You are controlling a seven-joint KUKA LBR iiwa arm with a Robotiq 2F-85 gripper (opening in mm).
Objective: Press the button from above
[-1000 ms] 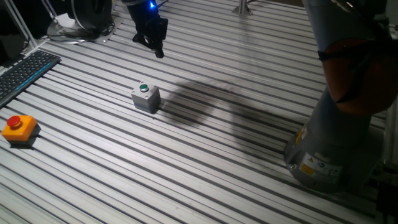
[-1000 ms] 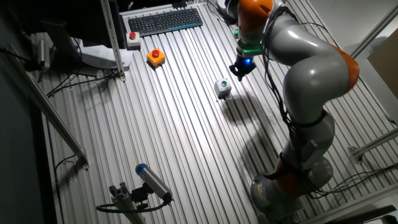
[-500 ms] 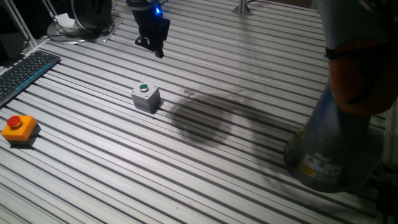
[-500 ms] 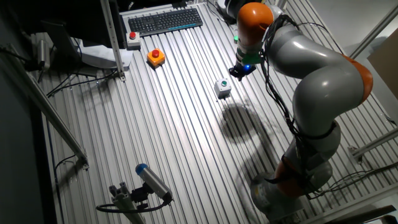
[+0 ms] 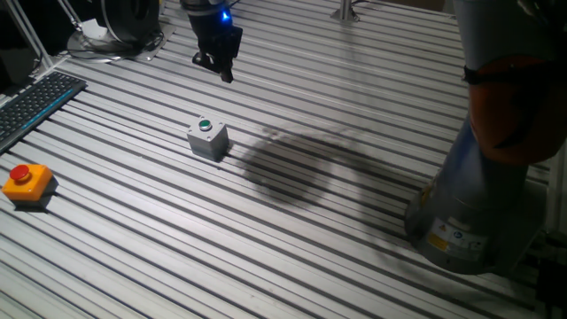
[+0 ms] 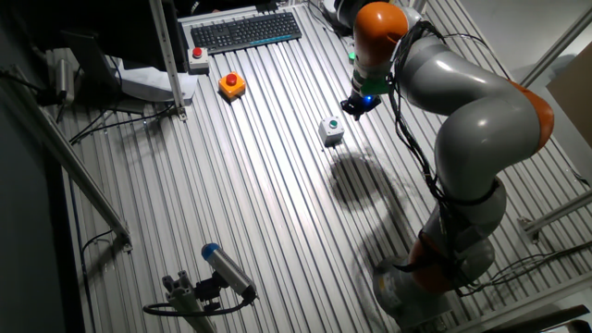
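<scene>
One fixed view: you see the small grey box with a round green button on top (image 5: 207, 139) sitting on the ribbed metal counter (image 5: 292, 230).
Where the box is: near the middle of the counter, a little toward the left side in this view, with nothing touching it.
End effector: the black end effector with a blue light (image 5: 219, 60) hangs in the air beyond the box, near but not above it.
Other fixed view: the end effector (image 6: 357, 104) is up and to the right of the grey box (image 6: 331, 130), so the two are apart.
Fingers: they are pressed together.
Step in hand: I think you are in the reaching step. The green button does not look pressed yet.
Next move: bring the end effector sideways until its tip is right over the green button. Then go straight down, slow and gentle, until the button goes in.
Watch out: the orange box with a red button (image 5: 27, 182) and the black keyboard (image 5: 35, 102) sit off to the side. They are not your button.
</scene>
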